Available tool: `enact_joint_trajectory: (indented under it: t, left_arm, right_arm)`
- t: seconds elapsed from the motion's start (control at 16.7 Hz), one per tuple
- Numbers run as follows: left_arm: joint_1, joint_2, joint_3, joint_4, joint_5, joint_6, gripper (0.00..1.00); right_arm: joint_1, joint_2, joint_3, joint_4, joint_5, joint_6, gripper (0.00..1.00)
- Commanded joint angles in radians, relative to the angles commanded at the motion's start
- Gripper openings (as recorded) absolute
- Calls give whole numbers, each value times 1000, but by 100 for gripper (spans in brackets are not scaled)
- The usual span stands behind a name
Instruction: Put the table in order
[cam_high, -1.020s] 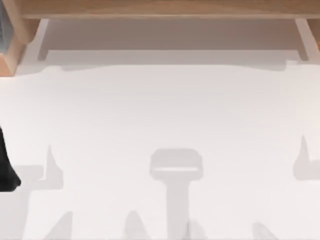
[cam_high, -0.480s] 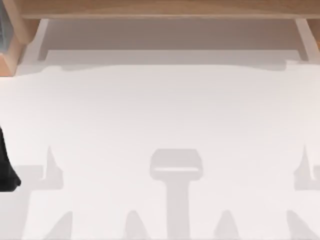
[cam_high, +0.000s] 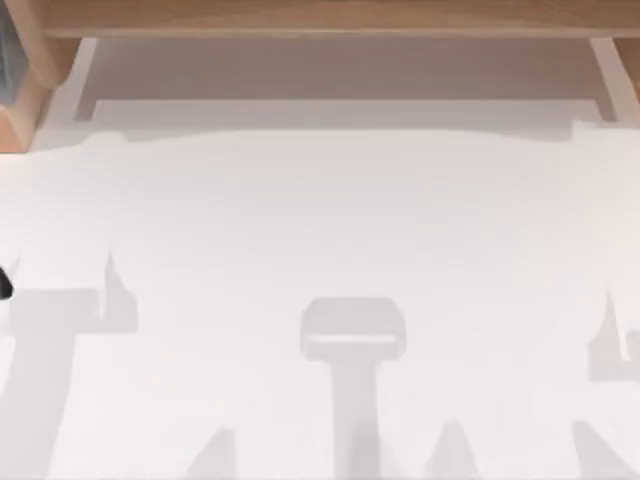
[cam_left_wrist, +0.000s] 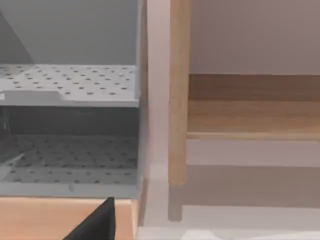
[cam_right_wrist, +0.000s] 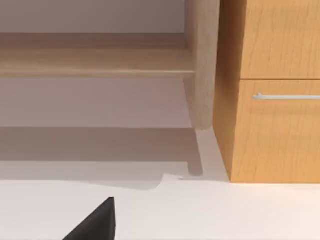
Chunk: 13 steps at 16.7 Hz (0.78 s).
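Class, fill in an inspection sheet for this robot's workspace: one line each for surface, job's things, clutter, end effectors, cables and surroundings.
Surface: table, plain white, carrying only grey shadows.
Job's things: the table itself; nothing seen on it to tidy.
Clutter: nothing seen.
End effectors: a dark part of the left arm at the table's left edge; a dark tip sits low in each wrist view, open or shut cannot be told.
Cables: nothing seen.
Surroundings: wooden shelf along the far edge; grey perforated trays beside a wooden post in the left wrist view; wooden cabinet with a metal handle in the right wrist view.
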Motion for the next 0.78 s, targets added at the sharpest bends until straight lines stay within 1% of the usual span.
enact_joint_trajectory:
  t: [0.18,0.6,0.78]
  left_arm:
    - [-61,255,268,-7,-53,0,100]
    - [-226,946,997,-29,-188,0,100]
    - [-287,1213,1279,-39,-241,1,100]
  right_arm:
    - [0,0,0,0,0,0,100]
    - [0,0,0,0,0,0,100]
    - [0,0,0,0,0,0,100]
